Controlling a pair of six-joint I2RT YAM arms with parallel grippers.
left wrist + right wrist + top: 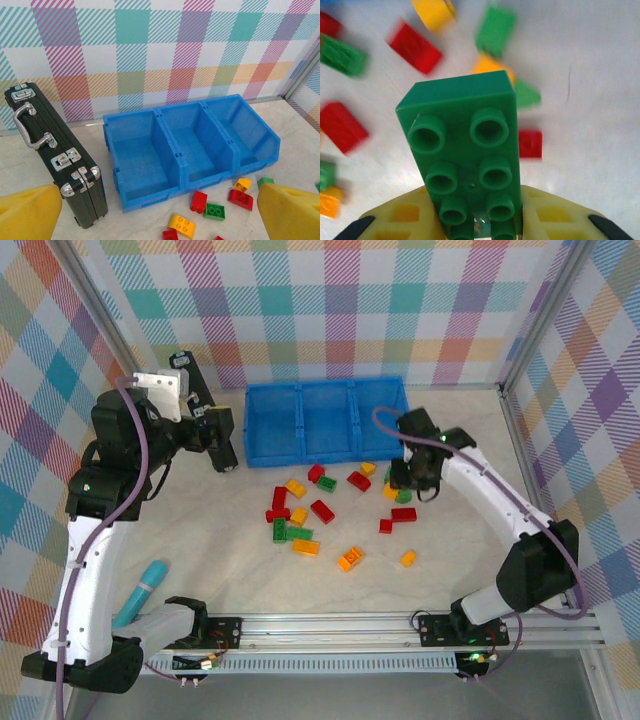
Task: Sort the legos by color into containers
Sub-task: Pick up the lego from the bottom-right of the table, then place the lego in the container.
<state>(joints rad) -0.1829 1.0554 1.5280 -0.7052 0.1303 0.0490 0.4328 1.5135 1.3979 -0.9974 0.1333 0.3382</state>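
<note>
right wrist view: the right tool (480, 226) is closed on a green brick (465, 145). its yellow fingers pinch the brick's near end, so the brick sticks out lengthwise ahead of the tool with its studs facing the camera. the table beneath is blurred, with red, yellow and green legos scattered across it.

in the top external view the right tool (405, 483) sits over the right edge of the loose legos (322, 510), near the front right corner of the blue bin (325, 387). the coming move turns on this relation: the bin lies beyond the tool, away from the arm bases and a little toward the robot's left. its three compartments run side by side from left to right. the right compartment (380, 420) is the closest to the held brick, and the other two are each further left. the right arm is the nearer one for any of them while it carries the brick.

the left wrist view shows all three compartments bare, so i judge no colour has a home yet and any of them could take green. the shortest carry would be forward into the right one, with the brick's long axis roughly in line with the compartment's depth.

the left tool (160, 220) is wide open and holds nothing. it looks over the bin's front from the left end, where a black case (50, 155) stands just beside the bin.
</note>
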